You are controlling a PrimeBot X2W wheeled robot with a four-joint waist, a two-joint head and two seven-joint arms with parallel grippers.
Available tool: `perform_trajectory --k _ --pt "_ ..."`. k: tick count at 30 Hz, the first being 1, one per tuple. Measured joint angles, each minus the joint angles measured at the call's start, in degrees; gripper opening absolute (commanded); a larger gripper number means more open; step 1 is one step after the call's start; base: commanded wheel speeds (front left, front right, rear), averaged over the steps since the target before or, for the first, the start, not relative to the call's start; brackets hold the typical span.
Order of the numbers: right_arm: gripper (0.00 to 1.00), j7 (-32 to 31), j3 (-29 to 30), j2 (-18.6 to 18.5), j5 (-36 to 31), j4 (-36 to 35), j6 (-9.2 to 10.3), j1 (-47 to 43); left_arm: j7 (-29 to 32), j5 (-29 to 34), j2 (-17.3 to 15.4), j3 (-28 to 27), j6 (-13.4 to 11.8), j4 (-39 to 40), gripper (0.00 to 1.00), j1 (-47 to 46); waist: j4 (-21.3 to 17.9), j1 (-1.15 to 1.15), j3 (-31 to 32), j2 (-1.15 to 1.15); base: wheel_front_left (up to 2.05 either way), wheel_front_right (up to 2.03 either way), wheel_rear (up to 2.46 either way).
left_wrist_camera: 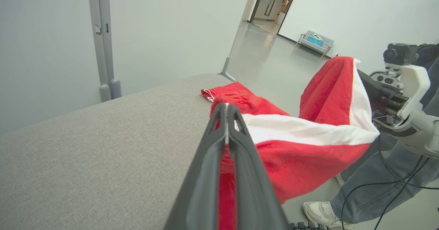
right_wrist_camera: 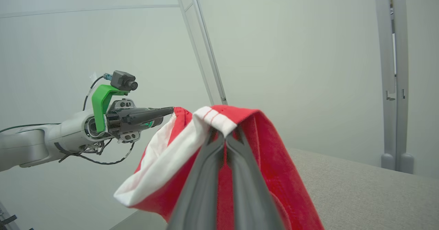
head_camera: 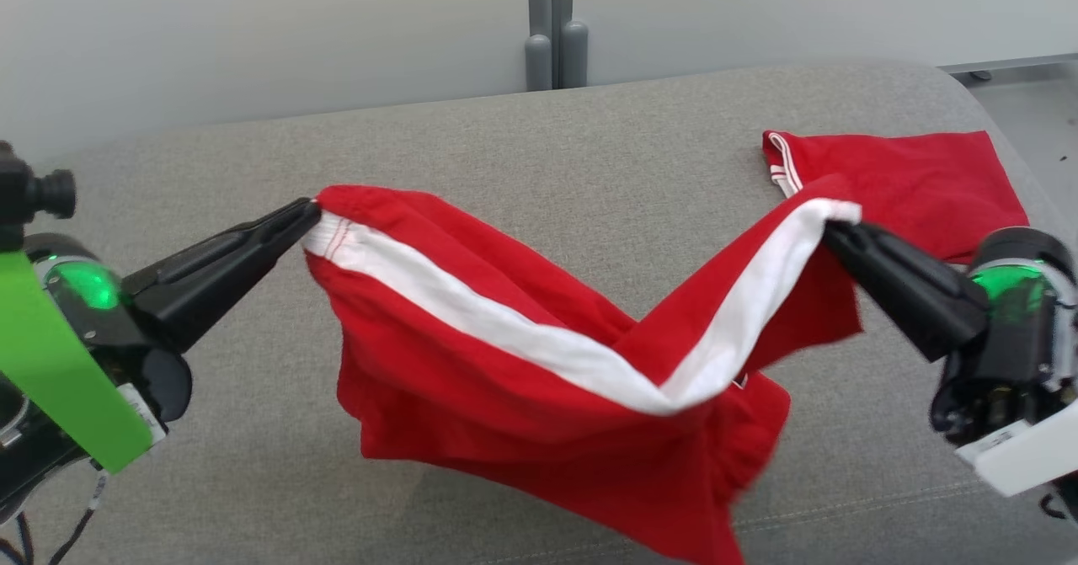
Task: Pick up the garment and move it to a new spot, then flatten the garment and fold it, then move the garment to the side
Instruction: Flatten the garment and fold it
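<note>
The red garment (head_camera: 472, 397) hung in the air over the grey cushion (head_camera: 505, 144). It was held up by two ends, and its middle sagged down toward the cushion. I could not tell if the lowest fold touched the cushion. A white stripe (head_camera: 505, 329) ran along it from one held end to the other.

I think it was held at both ends so it could be pulled wide and then laid flat on the cushion for folding. It was not flat yet.

The left gripper (head_camera: 313, 208) was pinched tight on the end with the stitched white band, over the left part of the cushion. The right gripper (head_camera: 829, 230) was pinched tight on the other end of the stripe, over the right part of the cushion. Both sets of fingers were pressed together with only cloth between them.

Another red cloth (head_camera: 909, 178) lay flat on the far right part of the cushion. A person's shoe (left_wrist_camera: 319, 211) stood on the floor beside the cushion.
</note>
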State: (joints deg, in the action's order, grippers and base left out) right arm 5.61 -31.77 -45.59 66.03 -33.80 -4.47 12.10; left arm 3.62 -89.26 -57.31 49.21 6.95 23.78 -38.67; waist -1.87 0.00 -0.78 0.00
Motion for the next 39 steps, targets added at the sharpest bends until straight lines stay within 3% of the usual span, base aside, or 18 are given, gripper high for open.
perform_trajectory --k 3,6,10,14,23,29,34,37,39 --pt "0.0 -0.42 4.74 -5.63 3.46 -1.82 4.59 -3.44 -0.75 -2.74 -3.6 -0.8 -2.18 0.14 0.0 3.03 -1.17 0.0 -0.13 0.0 0.0 0.0 0.0" --pt "0.0 -2.01 6.02 -7.56 8.98 -4.38 5.83 -6.78 -1.23 -6.38 -4.56 -1.0 -2.72 2.32 0.0 4.95 -1.83 0.0 -1.31 0.0 0.0 0.0 0.0" --pt "0.0 -2.1 9.42 -10.35 12.78 -5.44 8.09 -9.91 -1.58 -6.73 -6.55 -1.09 -3.82 3.05 0.0 5.83 -2.23 0.0 -3.82 0.0 0.0 0.0 0.0" --pt "0.0 -0.49 12.79 -11.73 14.62 -8.27 8.62 -11.94 -1.66 -6.27 -8.87 -1.13 -4.52 4.86 0.0 6.11 -2.22 0.0 -6.87 0.0 0.0 0.0 0.0" --pt "0.0 1.72 16.23 -13.68 16.47 -9.7 8.6 -16.75 -3.15 -5.69 -9.93 -0.62 -3.93 6.64 0.0 8.45 -1.92 0.0 -9.22 0.0 0.0 0.0 0.0" --pt "0.0 -1.37 17.42 -18.44 19.63 -10.32 9.11 -18.02 -0.43 -8.26 -12.73 -1.6 -3.93 10.43 0.0 8.21 -1.54 0.0 -9.86 0.0 0.0 0.0 0.0" --pt "0.0 -6.19 17.31 -18.78 23.99 -7.04 8.31 -11.22 5.23 -11.16 -11.73 -1.53 -5.02 5.25 0.0 4.57 -1.18 0.0 -12.13 0.0 0.0 0.0 0.0" --pt "0.0 -8.71 17.45 -15.78 27.41 -2.81 8.73 -1.96 8.22 -13.35 -6.6 -2.14 -7.38 -0.87 0.0 -0.7 -0.69 0.0 -14.13 0.0 0.0 0.0 0.0" --pt "0.0 -8.2 19.52 -11.58 28.58 1.7 10.35 5.99 8.96 -12.89 -2.3 -3.66 -9.58 -4.69 0.0 -5.94 -0.23 0.0 -15.55 0.0 0.0 0.0 0.0"
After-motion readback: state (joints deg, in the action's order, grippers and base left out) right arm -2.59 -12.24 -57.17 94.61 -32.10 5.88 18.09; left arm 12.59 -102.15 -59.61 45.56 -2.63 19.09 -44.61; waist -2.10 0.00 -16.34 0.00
